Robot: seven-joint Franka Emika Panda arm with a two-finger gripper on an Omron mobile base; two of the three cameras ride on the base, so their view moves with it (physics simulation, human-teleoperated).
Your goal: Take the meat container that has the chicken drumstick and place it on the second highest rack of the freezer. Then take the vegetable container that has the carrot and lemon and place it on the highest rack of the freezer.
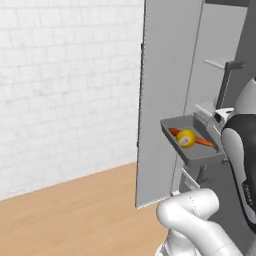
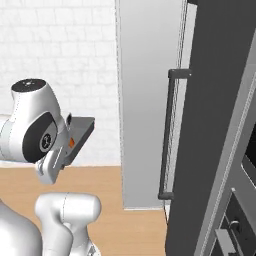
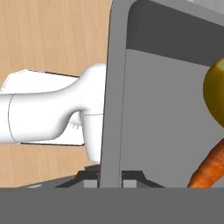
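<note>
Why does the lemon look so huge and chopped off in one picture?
Hand view: the camera sits right against the vegetable container, so the lemon looms large and is cut by the edge. Left base view: same lemon small, whole, sharp.

lemon point(image 3: 215, 94) and carrot point(image 3: 209, 168) getting cropped by hand view's right edge; vegetable container point(image 2: 79, 136) showing edge-on in right base view, arm blocking its near end, contents mostly hiding

White brick wall point(image 1: 65, 85), wood floor point(image 1: 70, 215), prob. indoors.
</note>
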